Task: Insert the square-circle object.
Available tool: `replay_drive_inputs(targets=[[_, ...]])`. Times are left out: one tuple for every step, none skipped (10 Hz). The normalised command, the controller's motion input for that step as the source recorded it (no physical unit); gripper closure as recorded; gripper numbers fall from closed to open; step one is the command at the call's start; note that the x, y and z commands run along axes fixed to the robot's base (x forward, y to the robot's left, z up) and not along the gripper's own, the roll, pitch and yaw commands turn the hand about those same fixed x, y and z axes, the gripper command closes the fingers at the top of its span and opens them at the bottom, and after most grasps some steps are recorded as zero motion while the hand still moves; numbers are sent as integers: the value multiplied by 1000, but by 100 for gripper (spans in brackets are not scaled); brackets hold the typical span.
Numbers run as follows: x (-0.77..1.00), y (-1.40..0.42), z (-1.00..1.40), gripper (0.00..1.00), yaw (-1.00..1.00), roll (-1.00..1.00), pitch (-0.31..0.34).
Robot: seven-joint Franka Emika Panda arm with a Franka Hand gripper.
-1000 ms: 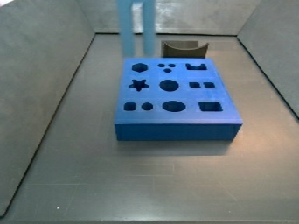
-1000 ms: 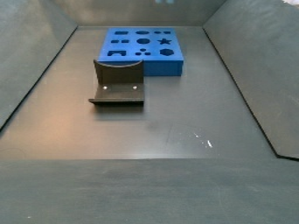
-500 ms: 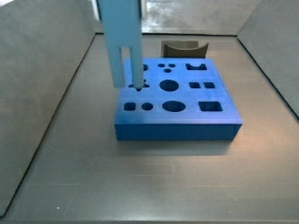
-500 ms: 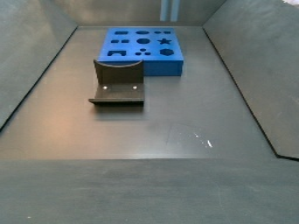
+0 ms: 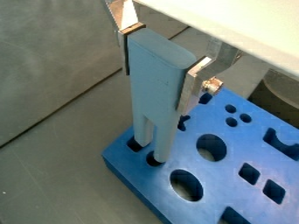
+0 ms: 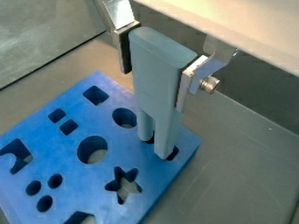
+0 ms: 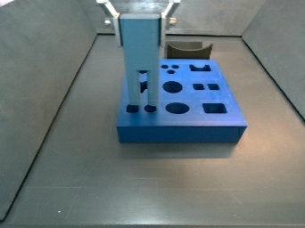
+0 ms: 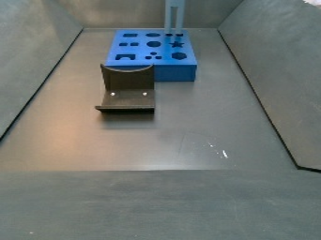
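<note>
The square-circle object (image 7: 139, 58) is a tall light-blue piece held upright in my gripper (image 7: 139, 9). The silver fingers (image 5: 195, 79) are shut on its flat upper body in both wrist views, with my gripper (image 5: 160, 61) also showing in a wrist view (image 6: 155, 63). Its two prongs (image 5: 147, 144) reach down to the pair of small holes at a corner of the blue block (image 7: 191, 120). I cannot tell how deep the tips sit. The object (image 6: 156, 83) stands vertical. In a side view its broad face (image 8: 175, 19) shows above the block (image 8: 153, 56).
The dark fixture (image 8: 127, 89) stands on the grey floor beside the block; it also shows behind the block (image 7: 188, 47). Grey walls (image 7: 53, 80) enclose the floor on three sides. The block has several other shaped holes (image 6: 87, 150).
The light-blue piece has come down and shifted slightly, so its prongs now meet the two small corner holes. The gripper fingers have come into the side view from above.
</note>
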Motion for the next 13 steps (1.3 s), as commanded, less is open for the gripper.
replay_drive_inputs(targets=[[203, 0, -200, 100, 0, 47, 57], [0, 0, -209, 100, 0, 0, 0], [-11, 0, -134, 100, 60, -11, 0], [-54, 0, -89, 100, 49, -73, -19], [-191, 0, -26, 100, 9, -90, -46], [-303, 0, 0, 100, 0, -71, -63], [-291, 0, 0, 100, 14, -87, -77], [-266, 0, 0, 100, 26, -87, -83], [-37, -34, -83, 100, 14, -89, -54], [109, -151, -189, 100, 11, -79, 0], [169, -137, -240, 100, 11, -70, 0], [174, -111, -223, 100, 46, -56, 0], [131, -103, -200, 100, 63, -50, 0]])
